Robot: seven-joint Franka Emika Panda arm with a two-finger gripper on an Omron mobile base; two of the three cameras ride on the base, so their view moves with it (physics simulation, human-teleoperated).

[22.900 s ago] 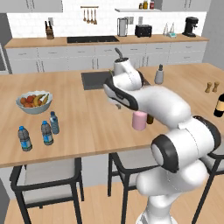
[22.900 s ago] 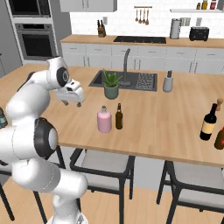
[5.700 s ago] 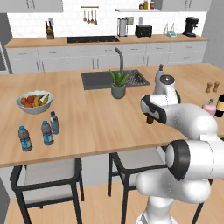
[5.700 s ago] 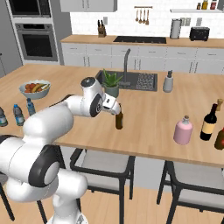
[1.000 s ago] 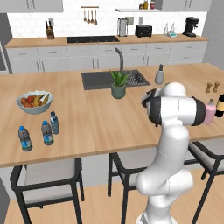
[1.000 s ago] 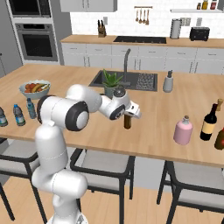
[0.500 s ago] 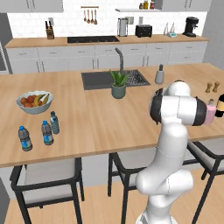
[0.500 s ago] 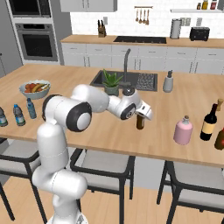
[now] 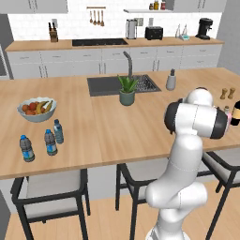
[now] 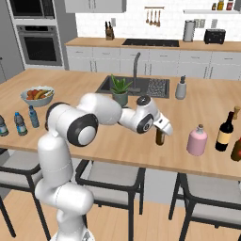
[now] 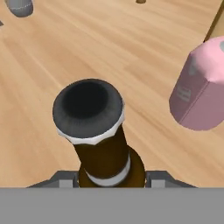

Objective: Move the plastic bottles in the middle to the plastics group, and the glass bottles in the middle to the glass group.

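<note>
While the pincer [image 11: 112,177] clamps the amber bottle [image 11: 103,144] between its tips, the pink bottle [image 11: 199,87] stands at two o'clock.

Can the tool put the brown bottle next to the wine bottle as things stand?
Probably yes. The tool grips the brown bottle, and bare counter lies behind the pink bottle toward the wine bottle.

A slim amber-brown bottle [image 10: 160,136] stands upright between the gripper's fingers, near the counter's front edge. Just right of it stands the squat pink bottle [image 10: 197,140], then the dark wine bottle [image 10: 224,132]. Three small water bottles [image 9: 47,142] stand far left, near the front.
</note>
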